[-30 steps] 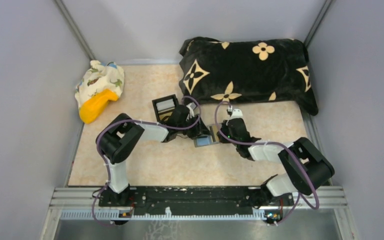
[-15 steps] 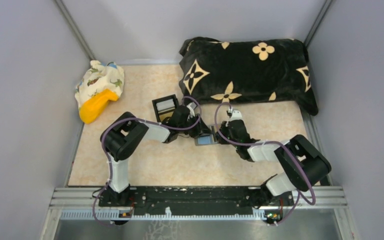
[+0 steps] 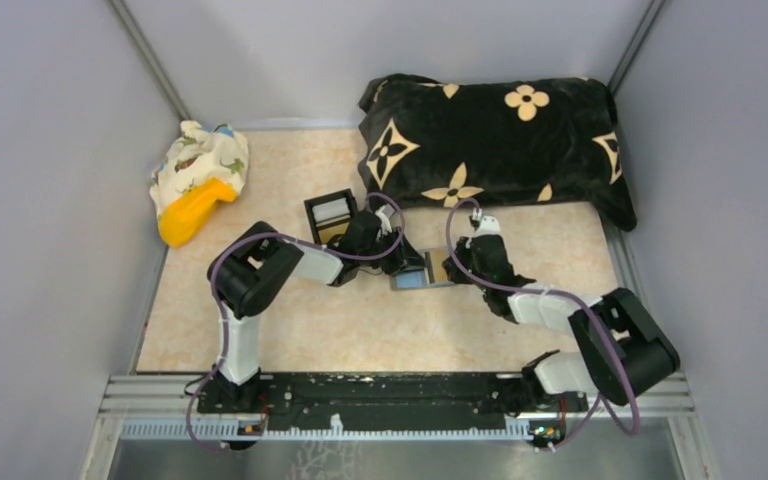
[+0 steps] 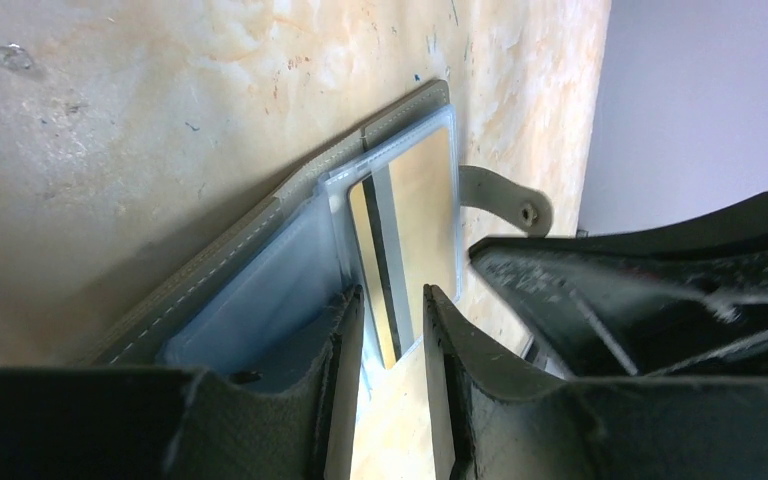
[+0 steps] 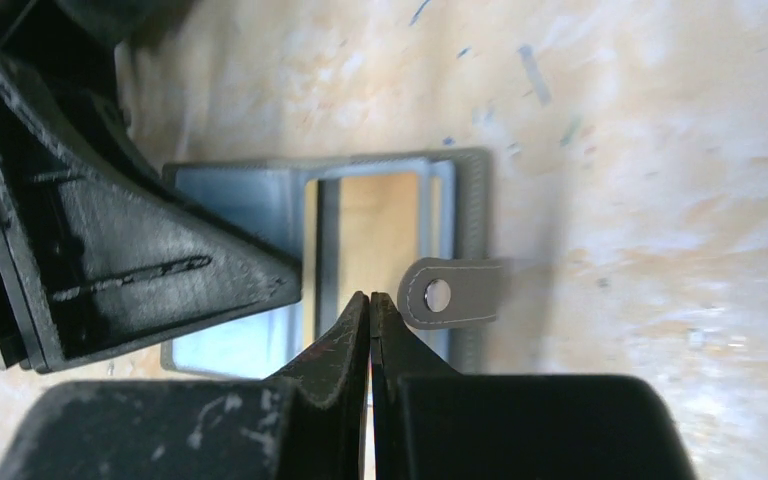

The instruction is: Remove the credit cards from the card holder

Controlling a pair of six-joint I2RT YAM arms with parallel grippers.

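The card holder [image 4: 250, 235] lies open and flat on the surface [image 4: 160, 100], right under the left pincer [image 4: 392, 300]. It looks light and floppy, with slick clear pockets [image 4: 270, 300]. The gold card [image 4: 425, 210] inside is thin, stiff and smooth, and is best pinched by its exposed end. The left pincer stands part open astride that end, visibly gripping nothing. Opposite, the right pincer [image 5: 370, 300] is closed and empty beside the snap tab [image 5: 455, 293], moving quickly across the holder.
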